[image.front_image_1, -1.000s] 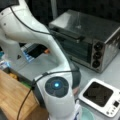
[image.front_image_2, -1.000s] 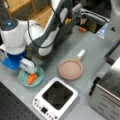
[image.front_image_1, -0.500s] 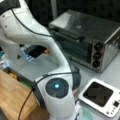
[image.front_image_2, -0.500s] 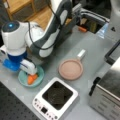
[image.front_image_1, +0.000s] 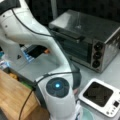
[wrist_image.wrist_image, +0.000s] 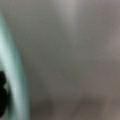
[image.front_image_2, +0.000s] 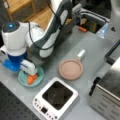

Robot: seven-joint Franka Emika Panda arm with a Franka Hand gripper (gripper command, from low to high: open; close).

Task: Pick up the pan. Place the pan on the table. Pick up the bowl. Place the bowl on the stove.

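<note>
Teal bowl [image.front_image_2: 31, 77] sits directly under the gripper [image.front_image_2: 32, 73]; pan [image.front_image_2: 71, 69] rests on the table [image.front_image_2: 95, 57]; jaw state unclear

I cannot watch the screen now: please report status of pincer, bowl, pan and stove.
Pincer down at the teal bowl, over its orange item. Pan on the table. Stove bare, nothing on its top.

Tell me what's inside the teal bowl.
In a front view the bowl on the table holds an orange item. The gripper sits down over the bowl, covering part of its inside; anything under it is hidden.
</note>
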